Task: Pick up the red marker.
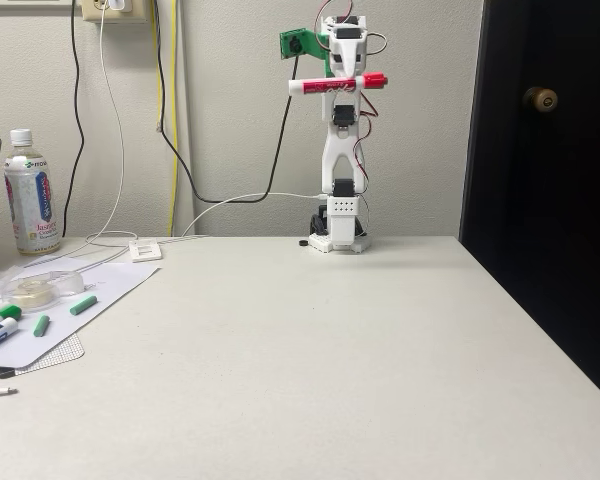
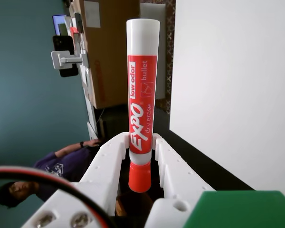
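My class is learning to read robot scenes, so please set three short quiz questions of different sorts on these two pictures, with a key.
1. True or false: the red marker lies flat on the table.
2. Multiple choice: in the fixed view, how does the marker sit in the gripper? A) level, cap to the right B) upright, cap up C) hanging by its cap
3. Short answer: in the wrist view, which part of the marker do the jaws clamp?

Key
1. False: the raised arm holds it high above the table.
2. A
3. The barrel at the lower end of the red label, just above the red cap.
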